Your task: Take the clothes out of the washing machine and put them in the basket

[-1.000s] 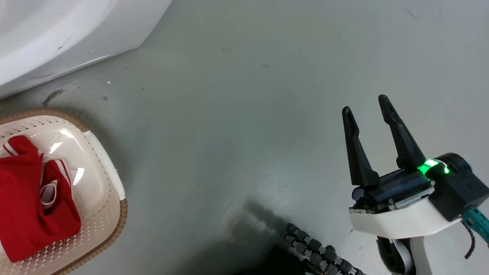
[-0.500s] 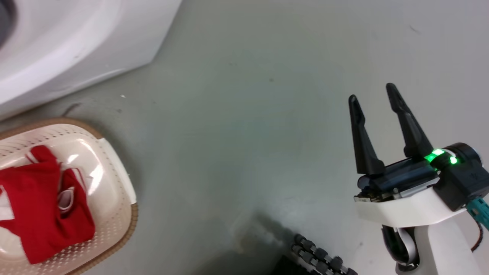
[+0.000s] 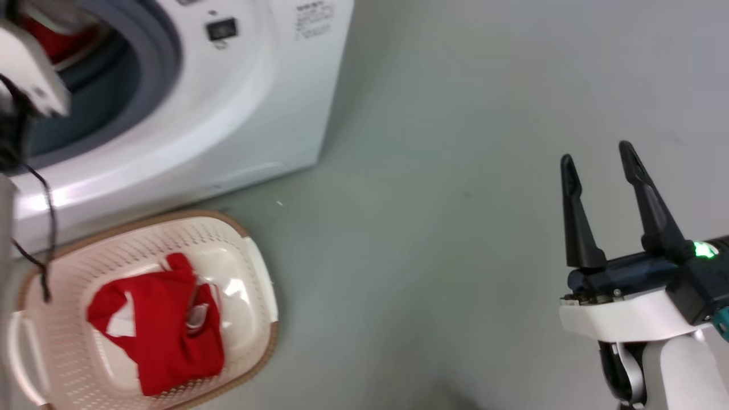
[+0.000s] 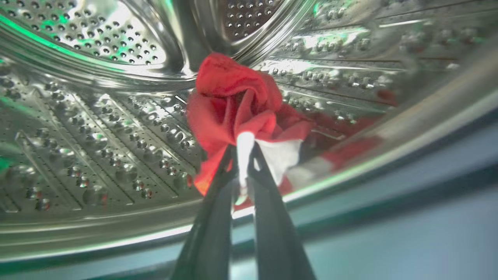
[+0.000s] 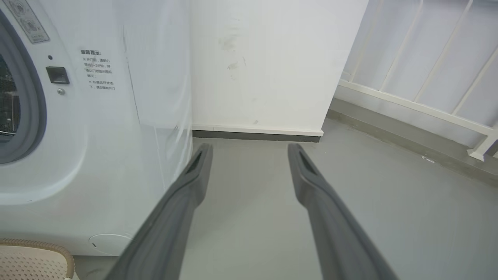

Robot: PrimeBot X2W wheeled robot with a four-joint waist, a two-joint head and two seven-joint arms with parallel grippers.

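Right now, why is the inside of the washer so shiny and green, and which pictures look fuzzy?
Left wrist view: the steel drum mirrors lights as white glare with green tints, blurring at the right near the red garment. Head view: the washing machine and basket look smeared, the right gripper sharper. Right wrist view: crisp and evenly lit.

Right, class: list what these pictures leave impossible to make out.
1. Head view: sticker text on the washer, too small and blurred.
2. Right wrist view: most of the basket, cut off by the bottom-left corner.
3. Left wrist view: lower part of the clothes, hidden behind the left gripper.
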